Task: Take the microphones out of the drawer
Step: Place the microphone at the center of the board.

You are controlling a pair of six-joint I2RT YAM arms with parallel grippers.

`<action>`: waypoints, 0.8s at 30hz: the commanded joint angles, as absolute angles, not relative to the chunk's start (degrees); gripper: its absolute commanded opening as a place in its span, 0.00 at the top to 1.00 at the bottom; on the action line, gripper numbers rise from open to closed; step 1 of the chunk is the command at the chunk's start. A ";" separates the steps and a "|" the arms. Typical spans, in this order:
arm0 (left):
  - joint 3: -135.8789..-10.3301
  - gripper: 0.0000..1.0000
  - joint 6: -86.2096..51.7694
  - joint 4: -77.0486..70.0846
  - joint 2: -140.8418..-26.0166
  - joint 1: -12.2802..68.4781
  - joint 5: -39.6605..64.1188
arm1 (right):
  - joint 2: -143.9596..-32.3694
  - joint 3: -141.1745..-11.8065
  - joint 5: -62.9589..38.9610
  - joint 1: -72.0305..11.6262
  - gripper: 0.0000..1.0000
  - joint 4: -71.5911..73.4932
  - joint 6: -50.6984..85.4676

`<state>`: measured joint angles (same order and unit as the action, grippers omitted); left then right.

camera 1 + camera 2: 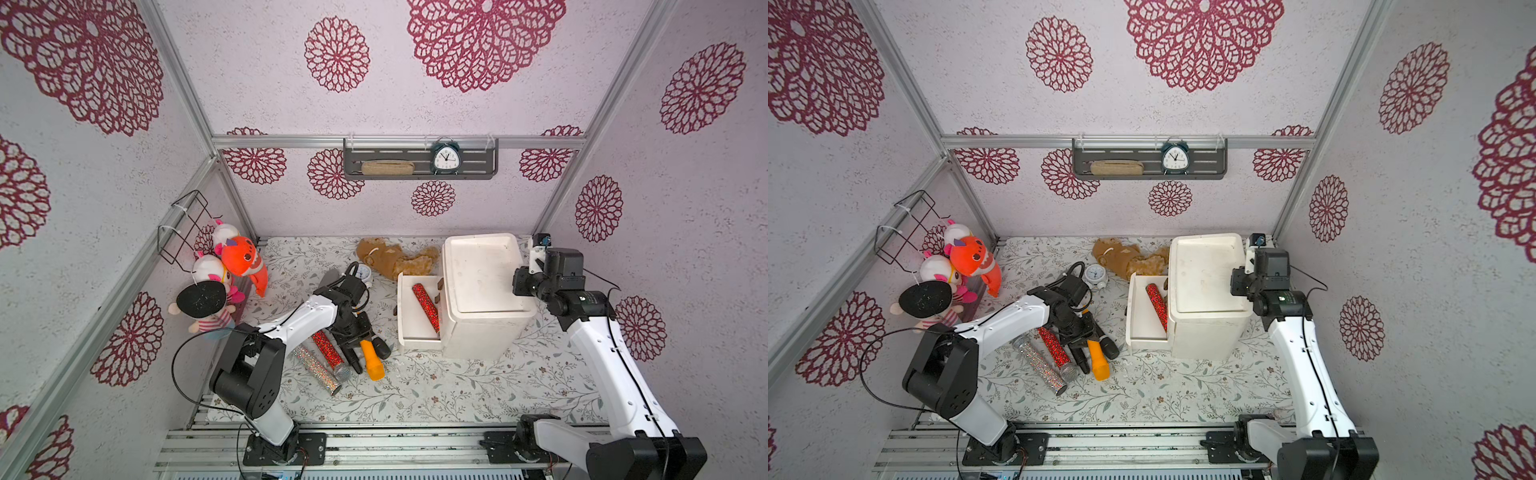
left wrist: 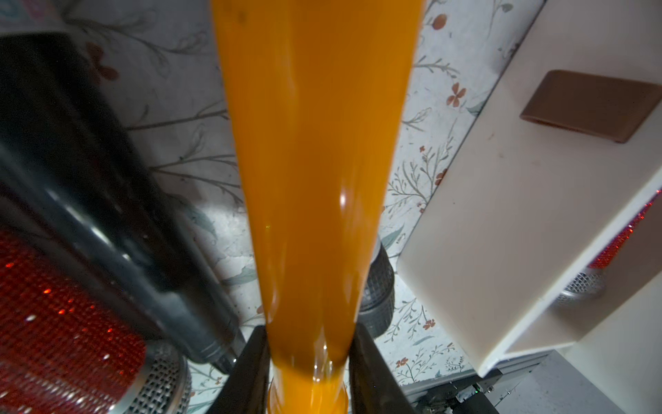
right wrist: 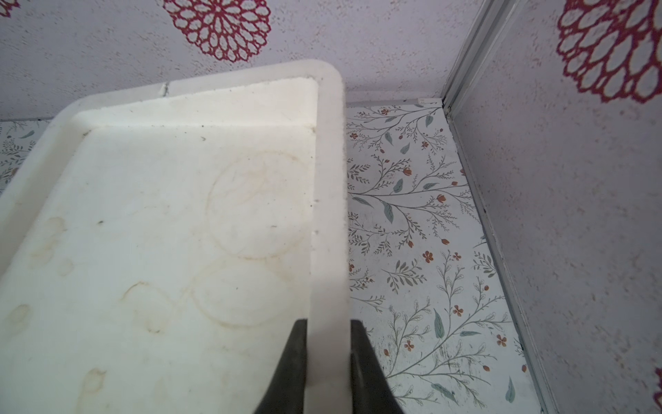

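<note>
Low centre of frame, left gripper clamped on orange microphone, jaws hidden under the wrist in both top views, red glitter microphone in open drawer, head tucked beneath white cabinet, right gripper pinching cabinet rim.

Left arm: reaching forward, wrist pitched down, low over the surface. Left gripper: jaws clamped on an orange plastic microphone. Right arm: my forearm raised, wrist level. Right gripper: pinching the raised rim of a white plastic cabinet.
</note>
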<state>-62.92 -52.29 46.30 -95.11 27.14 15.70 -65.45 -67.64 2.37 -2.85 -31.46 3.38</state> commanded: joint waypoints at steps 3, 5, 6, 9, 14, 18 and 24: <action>-61.37 0.92 -53.81 43.69 -94.58 26.18 14.34 | -63.12 -67.29 1.15 -3.07 1.00 -26.16 2.62; -61.15 0.86 -54.16 43.64 -94.25 25.99 14.15 | -63.30 -67.23 1.11 -3.02 1.00 -26.02 2.55; -61.17 0.82 -54.31 43.66 -94.22 25.93 14.13 | -63.41 -67.31 0.99 -3.05 1.00 -26.10 2.59; -61.41 0.72 -54.36 43.95 -93.83 25.57 13.98 | -63.30 -67.40 0.98 -3.07 1.00 -26.12 2.55; -63.22 0.51 -54.02 45.70 -92.66 24.81 13.52 | -63.35 -67.28 0.82 -3.07 1.00 -26.03 2.55; -65.98 0.37 -52.71 48.37 -92.47 24.24 12.81 | -63.39 -67.09 0.73 -3.16 1.00 -25.93 2.55; -70.06 0.28 -52.34 49.14 -91.50 23.88 14.56 | -63.46 -67.08 0.96 -3.24 1.00 -25.93 2.59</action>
<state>-67.66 -52.99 48.23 -93.43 24.29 13.98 -65.45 -67.57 2.37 -2.96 -31.24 3.14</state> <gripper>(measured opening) 0.712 0.179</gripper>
